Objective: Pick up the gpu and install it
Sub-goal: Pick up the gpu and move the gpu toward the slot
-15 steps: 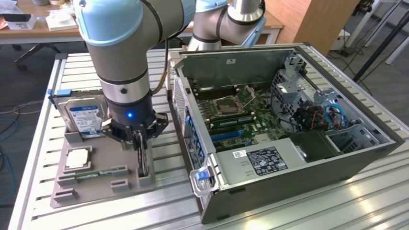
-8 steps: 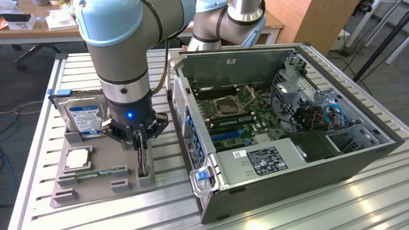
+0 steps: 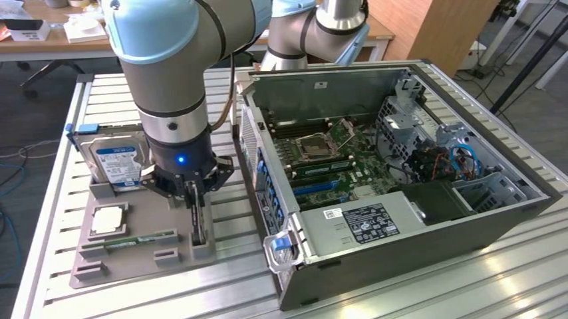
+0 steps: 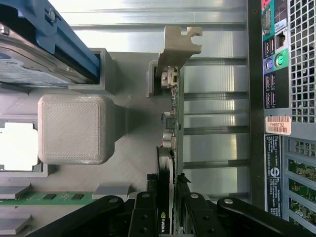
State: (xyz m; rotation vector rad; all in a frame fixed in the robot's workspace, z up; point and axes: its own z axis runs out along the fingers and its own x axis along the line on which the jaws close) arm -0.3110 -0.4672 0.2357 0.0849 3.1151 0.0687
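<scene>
The gpu (image 3: 201, 224) is a thin dark card standing on edge in the slots of the grey holder (image 3: 133, 269), at the exterior view's left of the open computer case (image 3: 497, 219). My gripper (image 3: 197, 193) comes straight down over it. In the wrist view the gpu (image 4: 174, 118) runs away from the gripper (image 4: 167, 219) to its silvery end bracket (image 4: 178, 47). The black fingers (image 4: 144, 217) press on both faces of the card near one end. The card's lower edge still rests in the holder.
The holder also carries a hard drive (image 3: 120, 163) with a blue-white label, a square processor (image 3: 106, 219) and a green memory stick (image 3: 142, 239). The case's motherboard (image 3: 328, 159) lies exposed. Everything stands on a slatted metal table (image 3: 443, 292).
</scene>
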